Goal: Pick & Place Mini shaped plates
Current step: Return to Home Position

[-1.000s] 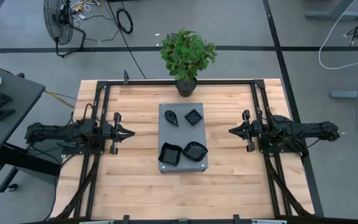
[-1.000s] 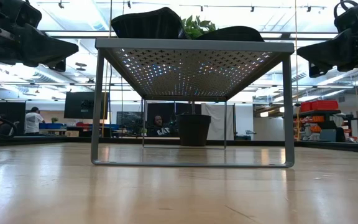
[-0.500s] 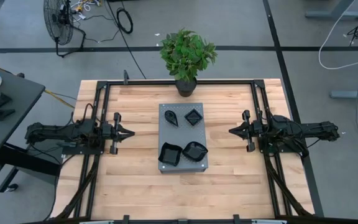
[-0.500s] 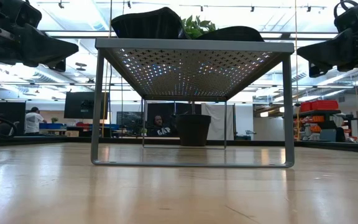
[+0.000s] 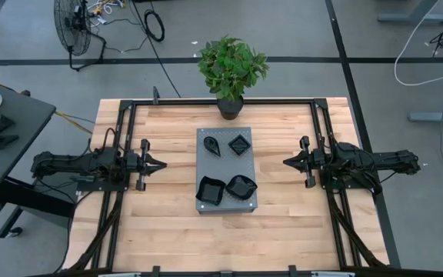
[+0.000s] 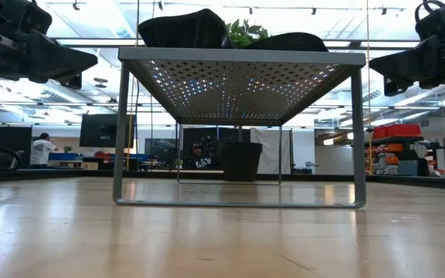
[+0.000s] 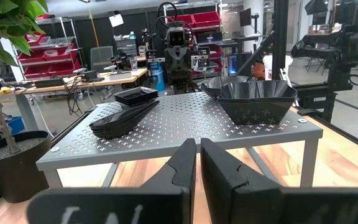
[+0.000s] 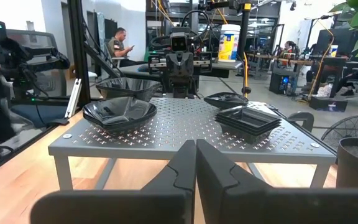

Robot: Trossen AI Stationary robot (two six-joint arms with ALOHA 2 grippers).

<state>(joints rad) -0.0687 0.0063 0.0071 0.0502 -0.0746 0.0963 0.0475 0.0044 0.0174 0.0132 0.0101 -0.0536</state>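
Four stacks of glossy black mini plates rest on a grey perforated stand (image 5: pixel 227 171) at the table's middle: a teardrop one (image 5: pixel 212 145), a small square one (image 5: pixel 239 144), a deeper square one (image 5: pixel 210 190) and a wavy-edged rounded one (image 5: pixel 241 185). My left gripper (image 5: pixel 160 163) hovers left of the stand, shut and pointing at it; its wrist view shows the teardrop stack (image 7: pixel 126 118) and the deep square dish (image 7: pixel 257 99). My right gripper (image 5: pixel 287 162) hovers right of the stand, shut, facing the wavy dish (image 8: pixel 120 113) and the small square stack (image 8: pixel 247 119).
A potted plant (image 5: pixel 231 69) stands at the table's far edge, just behind the stand. The stand sits on thin legs (image 6: pixel 120 131) with open space beneath it. Bare wooden tabletop (image 5: pixel 168 200) lies between each gripper and the stand. People show in the room beyond.
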